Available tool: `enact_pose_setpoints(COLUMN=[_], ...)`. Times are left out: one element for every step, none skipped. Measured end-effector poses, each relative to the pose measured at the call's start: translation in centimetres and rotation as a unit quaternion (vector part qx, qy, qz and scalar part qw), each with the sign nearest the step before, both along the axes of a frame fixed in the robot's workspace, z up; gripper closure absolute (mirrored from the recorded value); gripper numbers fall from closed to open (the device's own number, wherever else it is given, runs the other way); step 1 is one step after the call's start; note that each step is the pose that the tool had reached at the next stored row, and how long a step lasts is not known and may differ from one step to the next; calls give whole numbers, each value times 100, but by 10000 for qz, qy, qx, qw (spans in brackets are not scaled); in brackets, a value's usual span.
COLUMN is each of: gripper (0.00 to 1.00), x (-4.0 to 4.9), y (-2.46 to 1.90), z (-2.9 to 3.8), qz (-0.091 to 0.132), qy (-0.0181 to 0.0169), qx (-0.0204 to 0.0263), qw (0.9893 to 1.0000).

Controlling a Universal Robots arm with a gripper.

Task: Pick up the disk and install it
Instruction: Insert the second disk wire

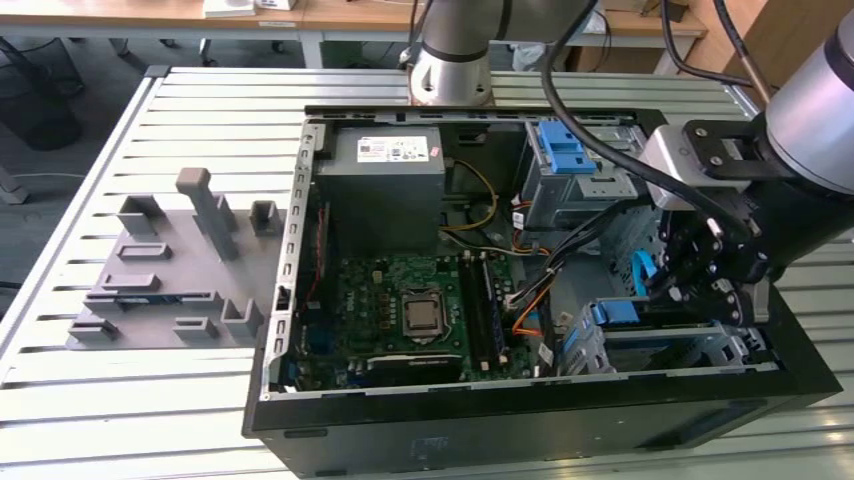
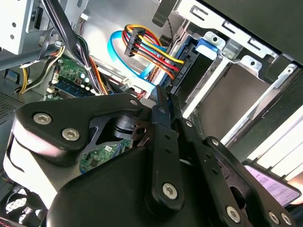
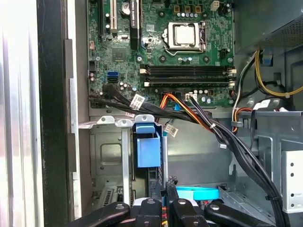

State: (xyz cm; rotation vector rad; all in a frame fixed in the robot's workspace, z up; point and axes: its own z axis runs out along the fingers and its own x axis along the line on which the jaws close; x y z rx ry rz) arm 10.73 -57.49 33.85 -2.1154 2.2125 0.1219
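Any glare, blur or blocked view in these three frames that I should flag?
First wrist view: one side is blown out white, while the motherboard stays sharp. Second wrist view: the hand and its black linkage sit close to the lens and block much of the case interior. Exterior view: even light, with the arm soft at the exterior view's right.

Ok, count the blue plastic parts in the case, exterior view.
2: a blue latch atop the upper drive cage and a blue piece on the lower bay. Cables may hide others.
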Motion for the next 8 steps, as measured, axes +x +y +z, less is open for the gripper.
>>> enact_pose_setpoints(gripper=[84,84,84,84,84,84,84,84], x=[0,1,2,4,5,7,9,10], y=[-3,-7,-11,-14,-16,-18,-19,-20], z=[-2,-5,-7,-9,-11,-13,-14,-15], qz=[0,0,0,0,0,0,0,0], qy=[0,0,0,0,0,0,0,0], qx=[-1,0,1,3,5,7,9,10], qw=[10000,10000,10000,10000,10000,10000,10000,10000])
